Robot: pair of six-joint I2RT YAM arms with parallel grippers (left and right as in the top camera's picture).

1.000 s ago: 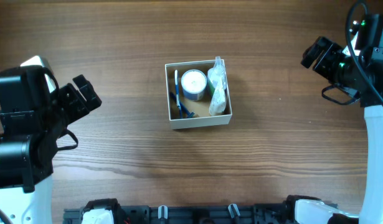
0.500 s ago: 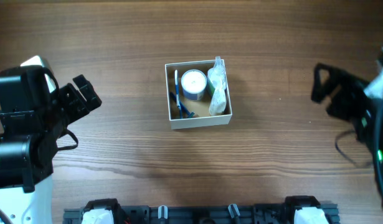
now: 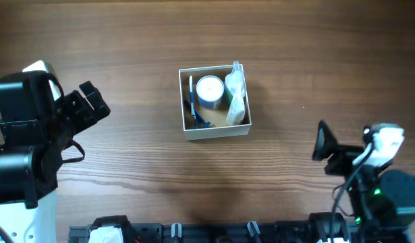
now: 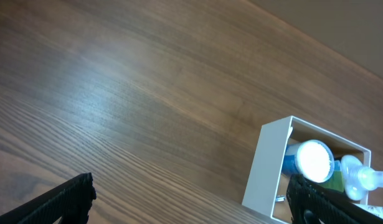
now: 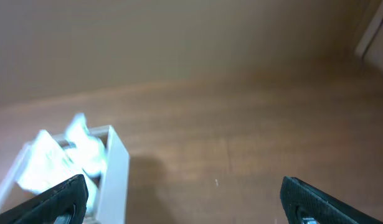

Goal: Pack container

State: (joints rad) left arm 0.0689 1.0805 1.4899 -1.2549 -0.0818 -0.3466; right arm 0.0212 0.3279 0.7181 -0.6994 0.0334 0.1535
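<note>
The container [image 3: 216, 131] is a square shallow cardboard box with white walls in the middle of the table. Inside it are a round blue jar with a white lid [image 3: 210, 90], a clear plastic bag [image 3: 237, 94] at its right wall and a blue pen [image 3: 196, 111] at its left. The box also shows in the left wrist view [image 4: 266, 168] and the right wrist view [image 5: 115, 171]. My left gripper [image 3: 94, 101] is open and empty, well left of the box. My right gripper [image 3: 324, 150] is open and empty, to the lower right of the box.
The wooden table [image 3: 126, 40] carries only the box. A black rack [image 3: 214, 233] runs along the front edge between the two arm bases.
My right arm has swung from the far right back of the table down to the front right. The left arm and the box have not moved.
</note>
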